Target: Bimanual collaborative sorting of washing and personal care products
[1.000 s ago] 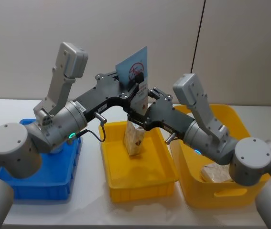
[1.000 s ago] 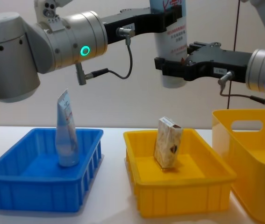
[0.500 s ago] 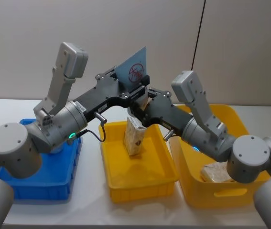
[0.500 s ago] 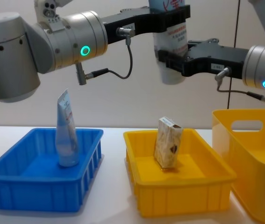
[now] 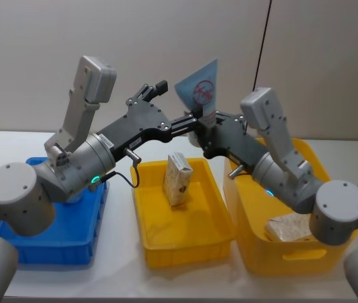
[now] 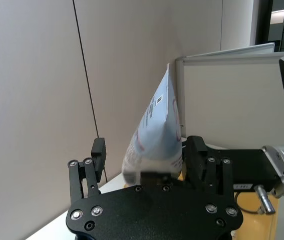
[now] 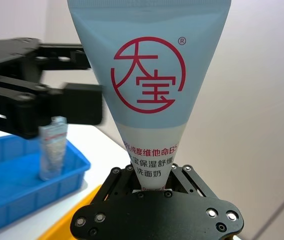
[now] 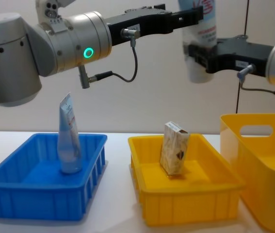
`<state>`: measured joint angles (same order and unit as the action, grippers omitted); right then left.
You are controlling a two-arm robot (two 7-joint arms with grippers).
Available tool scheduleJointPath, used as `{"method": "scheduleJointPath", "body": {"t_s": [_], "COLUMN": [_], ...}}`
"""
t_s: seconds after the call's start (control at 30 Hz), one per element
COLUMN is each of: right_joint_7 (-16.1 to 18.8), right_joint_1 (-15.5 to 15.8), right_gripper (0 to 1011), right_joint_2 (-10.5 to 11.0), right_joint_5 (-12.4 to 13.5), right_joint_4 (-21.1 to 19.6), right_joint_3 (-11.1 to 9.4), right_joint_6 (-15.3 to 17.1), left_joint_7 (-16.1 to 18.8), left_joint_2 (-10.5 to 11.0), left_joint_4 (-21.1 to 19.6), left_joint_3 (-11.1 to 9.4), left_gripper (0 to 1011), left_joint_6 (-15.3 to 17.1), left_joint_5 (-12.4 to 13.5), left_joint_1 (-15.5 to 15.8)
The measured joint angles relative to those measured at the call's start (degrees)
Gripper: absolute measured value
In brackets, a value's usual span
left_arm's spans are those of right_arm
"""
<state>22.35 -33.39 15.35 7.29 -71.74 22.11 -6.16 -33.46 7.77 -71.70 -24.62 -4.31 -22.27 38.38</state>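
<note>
A pale-blue squeeze tube [image 5: 199, 95] with red print hangs in the air above the bins, cap down, with my right gripper [image 5: 208, 130] shut on its lower end. The right wrist view has the tube [image 7: 149, 90] rising out of the right gripper [image 7: 157, 186]. My left gripper [image 5: 172, 104] stands open just left of the tube and apart from it; the chest view has this left gripper [image 8: 176, 14] beside the tube [image 8: 200, 36]. A second tube [image 8: 68, 141] stands in the blue bin [image 8: 40, 204]. A beige carton [image 5: 177, 178] stands in the middle yellow bin [image 5: 185, 249].
A taller yellow bin [image 5: 292, 255] at the right holds another beige carton [image 5: 287, 228]. The three bins stand side by side on a white table [image 5: 122, 278]. A grey wall with a thin black cable [image 5: 261, 44] lies behind.
The left gripper let go of the tube and opened. The right gripper, shut on the tube, carried it to the right and slightly up, away from the left fingers.
</note>
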Motion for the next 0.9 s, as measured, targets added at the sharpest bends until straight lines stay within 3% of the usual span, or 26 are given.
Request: {"method": "scheduleJointPath", "body": {"t_s": [0.8,0.9], "right_joint_7": [-13.29,-15.22], "right_joint_1": [7.32,8.74], "right_gripper": [170,269], "right_joint_2": [2.78,3.2], "right_joint_5": [-3.98,-4.4], "right_joint_4": [-7.78,-8.75], "right_joint_3": [-7.65,-9.26], "right_joint_6": [7.95,9.56], "left_joint_7": [0.0,0.0], "left_joint_2": [0.0,0.0], "left_joint_4": [0.0,0.0], "left_joint_3": [0.0,0.0], "left_gripper": [1001,1001], "left_joint_6": [0.0,0.0], "left_joint_5": [0.0,0.0], "left_joint_1": [0.0,0.0]}}
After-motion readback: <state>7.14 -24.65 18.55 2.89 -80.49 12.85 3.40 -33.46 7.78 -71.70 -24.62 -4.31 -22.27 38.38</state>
